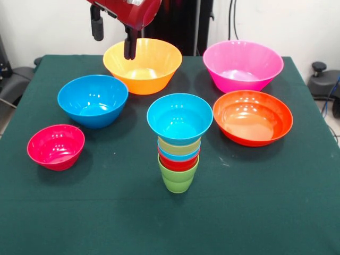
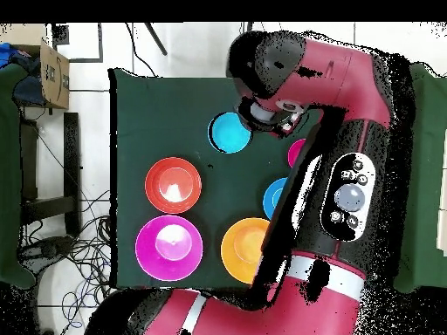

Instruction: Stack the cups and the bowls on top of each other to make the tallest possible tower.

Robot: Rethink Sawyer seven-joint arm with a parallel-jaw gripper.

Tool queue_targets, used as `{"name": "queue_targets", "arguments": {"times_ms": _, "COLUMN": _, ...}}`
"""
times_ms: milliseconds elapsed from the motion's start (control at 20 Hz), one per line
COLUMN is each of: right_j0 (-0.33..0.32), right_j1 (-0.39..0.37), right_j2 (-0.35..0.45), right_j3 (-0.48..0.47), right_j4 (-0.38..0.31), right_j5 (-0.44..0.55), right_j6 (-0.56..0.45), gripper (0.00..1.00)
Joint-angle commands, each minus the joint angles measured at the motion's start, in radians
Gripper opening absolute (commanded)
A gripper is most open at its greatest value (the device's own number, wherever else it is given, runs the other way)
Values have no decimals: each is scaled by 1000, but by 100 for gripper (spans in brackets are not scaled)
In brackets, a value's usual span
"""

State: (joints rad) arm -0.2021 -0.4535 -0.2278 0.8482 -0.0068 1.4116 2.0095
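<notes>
A dark green cloth point(image 1: 64, 212) covers the table, under even light. Behind it stands a plain white wall point(image 1: 42, 26) with black cables point(image 1: 234, 21) hanging down. From overhead, pale floor tiles point(image 2: 87, 96) carry tangled cords point(image 2: 79, 253) (and what may be a cardboard box point(image 2: 54, 74)).

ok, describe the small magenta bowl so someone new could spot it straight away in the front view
Start at the green-covered table and find the stacked tower of plastic cups near its middle. Look toward the picture's left edge, below the medium blue plastic bowl: the small glossy magenta plastic bowl sits there alone. It is the smallest loose bowl and nearest the camera, deeper in colour than the large pink bowl at the far side.
</notes>
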Motion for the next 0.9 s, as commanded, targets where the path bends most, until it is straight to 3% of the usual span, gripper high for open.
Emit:
{"name": "queue_targets", "arguments": {"times_ms": 50, "right_j0": 28, "right_j1": 5, "right_j2": 100, "right_j3": 78, "right_j4": -63, "right_j5": 48, "right_j6": -158, "gripper": 100}}
{"name": "queue_targets", "arguments": {"times_ms": 300, "right_j0": 50, "right_j1": 3, "right_j2": 94, "right_j3": 88, "right_j4": -50, "right_j5": 40, "right_j6": -101, "gripper": 100}}
{"name": "queue_targets", "arguments": {"times_ms": 900, "right_j0": 92, "right_j1": 41, "right_j2": 76, "right_j3": 8, "right_j4": -42, "right_j5": 102, "right_j6": -17, "gripper": 100}}
